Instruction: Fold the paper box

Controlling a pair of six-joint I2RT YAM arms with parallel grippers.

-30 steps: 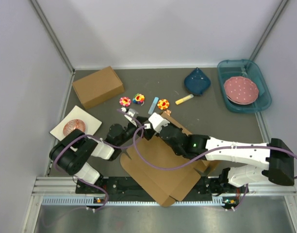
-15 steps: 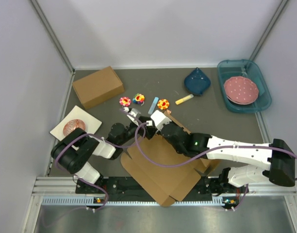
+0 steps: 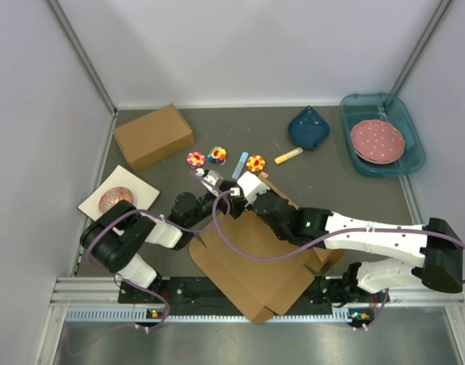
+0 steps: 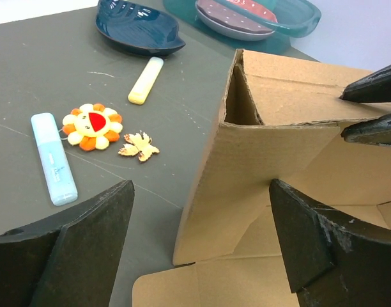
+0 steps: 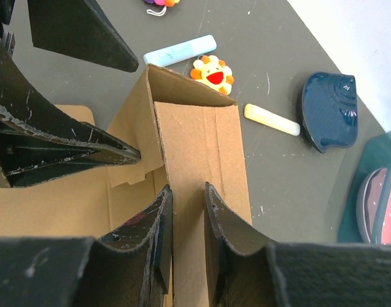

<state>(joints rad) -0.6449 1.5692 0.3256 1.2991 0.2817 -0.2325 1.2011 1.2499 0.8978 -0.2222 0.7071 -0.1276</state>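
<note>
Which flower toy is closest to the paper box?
The orange-and-yellow smiling flower, right of the blue highlighter; the pink flower and rainbow flower lie left of it.

Around the raised wall of the paper box (image 3: 251, 262), 12 o'clock is cluttered with flower toys (image 3: 217, 155), a highlighter (image 3: 240, 164) and a yellow stick (image 3: 288, 156). A blue dish (image 3: 308, 128) blocks 1 o'clock, a teal tray (image 3: 411, 163) 2, a cardboard box (image 3: 153, 135) 10 and a white card (image 3: 118, 199) 9. Bare table (image 3: 346, 190) gives passage at 3 o'clock.
</note>
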